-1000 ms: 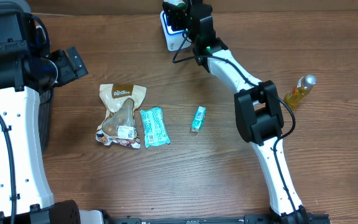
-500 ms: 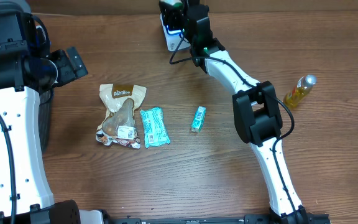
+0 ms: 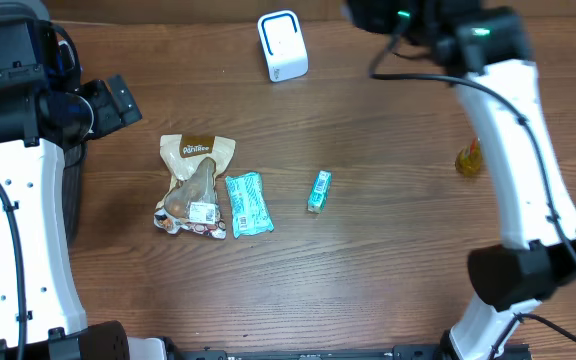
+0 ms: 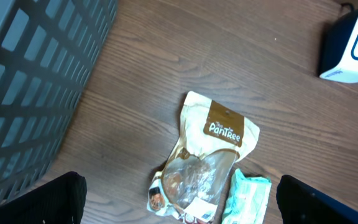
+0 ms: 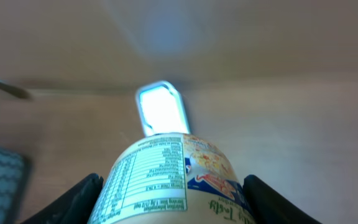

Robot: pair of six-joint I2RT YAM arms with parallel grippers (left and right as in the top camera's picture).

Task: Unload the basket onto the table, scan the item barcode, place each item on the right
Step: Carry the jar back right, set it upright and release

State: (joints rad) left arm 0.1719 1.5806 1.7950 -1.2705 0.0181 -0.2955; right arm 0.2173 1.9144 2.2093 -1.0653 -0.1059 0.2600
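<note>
**A:** Where is the item right now?

**B:** It's in the right gripper point(image 5: 173, 200), which pinches a printed cylindrical container point(image 5: 166, 163) by its sides and holds it up off the surface point(image 3: 378, 285). In the wrist view the scanner point(image 5: 162, 109) sits straight ahead, beyond the container's far end, with its window glowing. From overhead, that arm is up at the far edge of the surface, off to the right of the scanner and well apart from it.

**A:** Is the barcode showing?

**B:** I can't see it. The side facing the wrist camera carries the nutrition table point(image 5: 135, 186) and some artwork. The code may be on a side hidden from this view.

**A:** So how should the scan be done?

**B:** I'd bring the container closer and lower until its label faces the lit window, then roll the wrist slowly so the wall sweeps past it. It's a curved surface, so a slow turn gives the reader a flat look at the bars. The grip should hold steady, because a smooth round body could slip if it loosens. It's also best not to bump the scanner, which looks light enough to slide.

**A:** And the other arm?

**B:** The left gripper point(image 3: 120, 102) is spread wide and holds nothing. It hangs above the snack pouch point(image 4: 207, 162) and the teal packet point(image 3: 248, 204), out of the way.
</note>
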